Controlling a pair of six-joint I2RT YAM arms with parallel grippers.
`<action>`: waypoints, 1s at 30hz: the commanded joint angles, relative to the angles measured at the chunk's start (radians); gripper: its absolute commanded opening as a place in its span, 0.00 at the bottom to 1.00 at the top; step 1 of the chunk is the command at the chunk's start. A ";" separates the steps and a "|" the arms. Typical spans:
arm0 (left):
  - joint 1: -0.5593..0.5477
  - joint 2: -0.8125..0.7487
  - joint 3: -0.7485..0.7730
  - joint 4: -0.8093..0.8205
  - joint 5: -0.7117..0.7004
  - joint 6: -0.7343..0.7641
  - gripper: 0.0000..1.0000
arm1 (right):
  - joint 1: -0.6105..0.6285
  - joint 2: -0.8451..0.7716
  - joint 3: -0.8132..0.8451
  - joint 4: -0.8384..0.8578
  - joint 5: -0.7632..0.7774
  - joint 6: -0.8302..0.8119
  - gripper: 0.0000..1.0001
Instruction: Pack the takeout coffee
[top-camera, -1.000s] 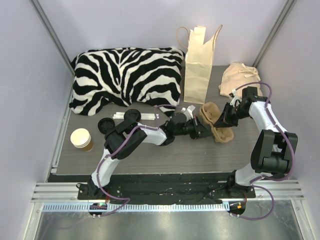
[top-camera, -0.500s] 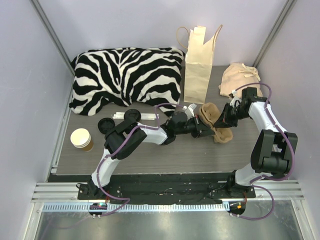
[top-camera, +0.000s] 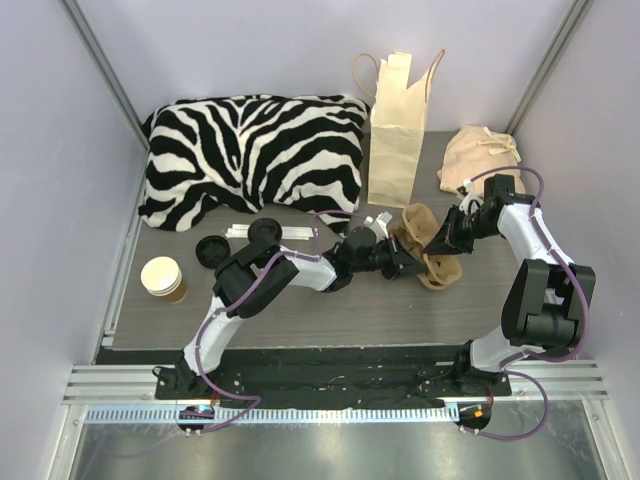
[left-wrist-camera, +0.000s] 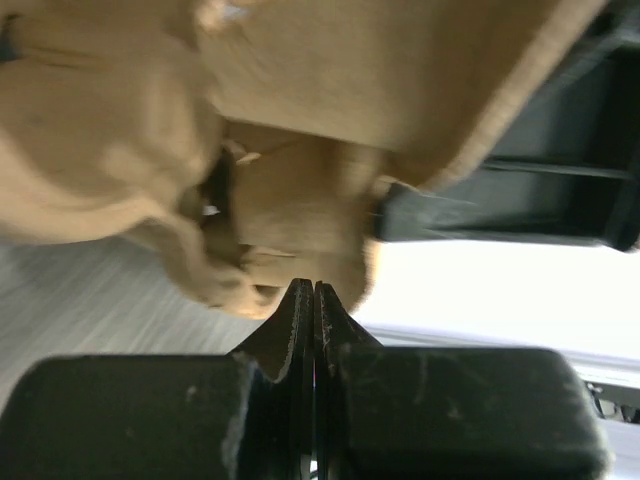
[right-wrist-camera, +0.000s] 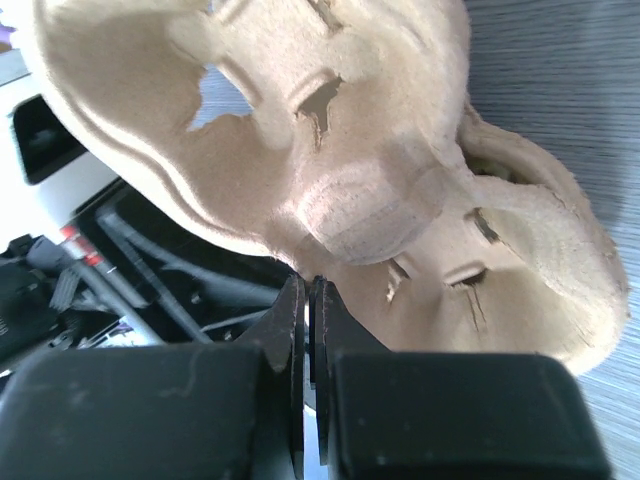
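Pulp cup tray (top-camera: 418, 224) has crept left and tipped up more than a second ago. The left gripper (top-camera: 408, 262) is shut on nothing and the right gripper (top-camera: 445, 238) pinches an edge of it, jaws closed thin, so packing waits. The kraft coffee cup, white-topped, stands far left on the grey table (top-camera: 330, 305); a zebra pillow (top-camera: 250, 150) and paper bag (top-camera: 397, 140) sit behind.
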 joint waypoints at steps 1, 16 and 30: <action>0.005 0.023 0.028 -0.018 -0.040 0.026 0.00 | -0.003 -0.032 0.004 0.001 -0.042 0.006 0.01; 0.028 -0.148 0.044 -0.053 0.115 0.057 0.20 | -0.004 -0.113 0.191 -0.087 -0.051 -0.092 0.01; 0.293 -0.887 -0.290 -0.678 0.194 0.369 0.96 | 0.207 -0.159 0.119 -0.016 -0.102 -0.006 0.01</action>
